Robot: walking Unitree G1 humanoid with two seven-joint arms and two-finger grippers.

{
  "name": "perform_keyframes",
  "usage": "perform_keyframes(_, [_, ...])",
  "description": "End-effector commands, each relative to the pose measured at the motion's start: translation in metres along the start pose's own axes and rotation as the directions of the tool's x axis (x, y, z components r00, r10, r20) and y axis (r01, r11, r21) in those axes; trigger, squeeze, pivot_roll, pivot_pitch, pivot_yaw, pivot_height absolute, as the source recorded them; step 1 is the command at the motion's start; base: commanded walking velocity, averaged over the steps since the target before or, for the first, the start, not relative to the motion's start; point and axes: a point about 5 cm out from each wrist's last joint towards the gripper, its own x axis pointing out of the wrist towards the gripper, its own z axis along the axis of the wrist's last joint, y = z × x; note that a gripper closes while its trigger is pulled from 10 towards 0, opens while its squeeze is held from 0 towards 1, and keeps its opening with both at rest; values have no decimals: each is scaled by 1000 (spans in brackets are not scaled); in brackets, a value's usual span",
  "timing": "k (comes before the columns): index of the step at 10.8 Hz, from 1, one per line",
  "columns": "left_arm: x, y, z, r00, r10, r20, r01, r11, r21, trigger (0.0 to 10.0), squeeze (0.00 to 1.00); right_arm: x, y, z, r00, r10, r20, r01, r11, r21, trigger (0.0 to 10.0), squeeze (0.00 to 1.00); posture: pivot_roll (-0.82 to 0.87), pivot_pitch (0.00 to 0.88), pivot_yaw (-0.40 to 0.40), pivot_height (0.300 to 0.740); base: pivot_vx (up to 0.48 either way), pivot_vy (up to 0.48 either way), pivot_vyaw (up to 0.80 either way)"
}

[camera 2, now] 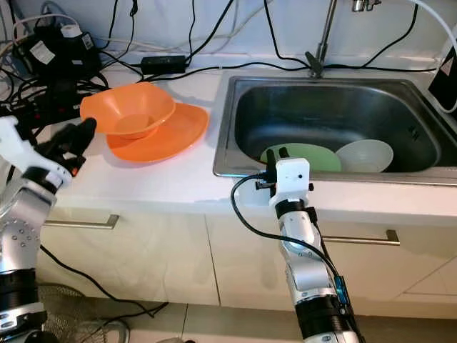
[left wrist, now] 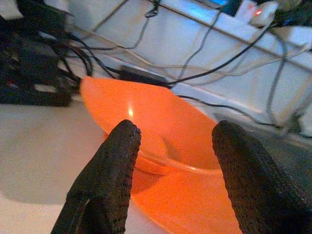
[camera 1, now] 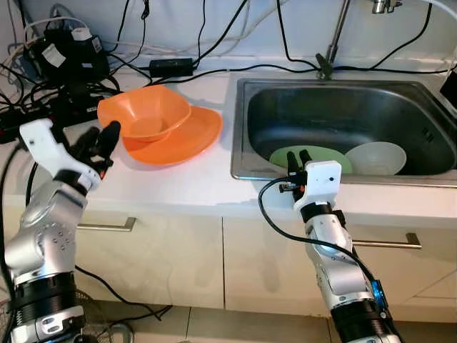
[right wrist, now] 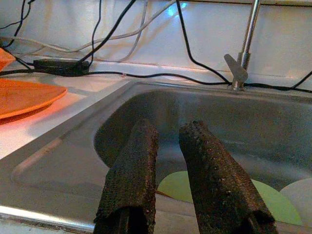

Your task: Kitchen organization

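Observation:
An orange bowl (camera 1: 146, 114) sits on an orange plate (camera 1: 189, 139) on the white counter, left of the sink. My left gripper (camera 1: 100, 141) hovers just left of the bowl, open, with nothing between its fingers; the left wrist view looks past them at the bowl (left wrist: 146, 107). My right gripper (camera 1: 298, 156) is at the sink's front rim, its fingers a narrow gap apart and holding nothing. Beyond it, in the basin, lie a green plate (camera 1: 325, 153) and a white bowl (camera 1: 377, 157).
The steel sink (camera 1: 239, 128) has a faucet (camera 1: 330, 50) at its back edge. Black cables and power boxes (camera 1: 64, 57) crowd the counter's back left, close behind the left gripper. Cupboard drawers with handles (camera 1: 107, 227) lie below the counter.

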Motion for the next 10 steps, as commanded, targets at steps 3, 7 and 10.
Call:
perform_keyframes(3, [7, 4, 9, 999, -46, 13, 46, 997, -60, 10000, 0, 2, 0, -1, 1000, 7, -10, -7, 1000, -8, 10000, 0, 51, 0, 53, 740, 0, 0, 0])
perform_keyframes(7, [24, 4, 14, 999, -1, -34, -1, 999, -52, 10000, 0, 3, 0, -2, 1000, 3, -11, -3, 1000, -5, 10000, 0, 50, 0, 59, 740, 0, 0, 0])
perform_keyframes(10, [37, -6, 13, 998, -14, -68, 9, 998, -62, 10000, 0, 2, 0, -2, 1000, 0, -12, 0, 1000, -3, 10000, 0, 47, 0, 67, 740, 0, 0, 0])
